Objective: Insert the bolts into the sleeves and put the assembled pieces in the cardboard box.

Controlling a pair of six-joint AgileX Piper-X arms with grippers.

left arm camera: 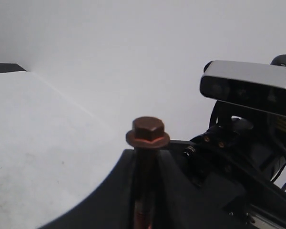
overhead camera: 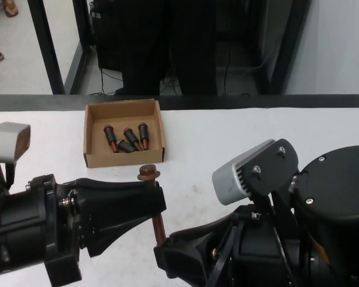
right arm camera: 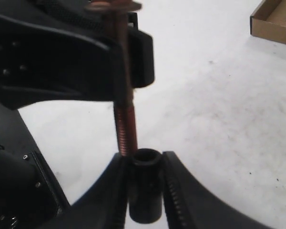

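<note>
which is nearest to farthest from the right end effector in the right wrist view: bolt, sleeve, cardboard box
1. sleeve, gripped in the right end effector.
2. bolt, tip just by the sleeve's mouth.
3. cardboard box, far off across the bench.
</note>
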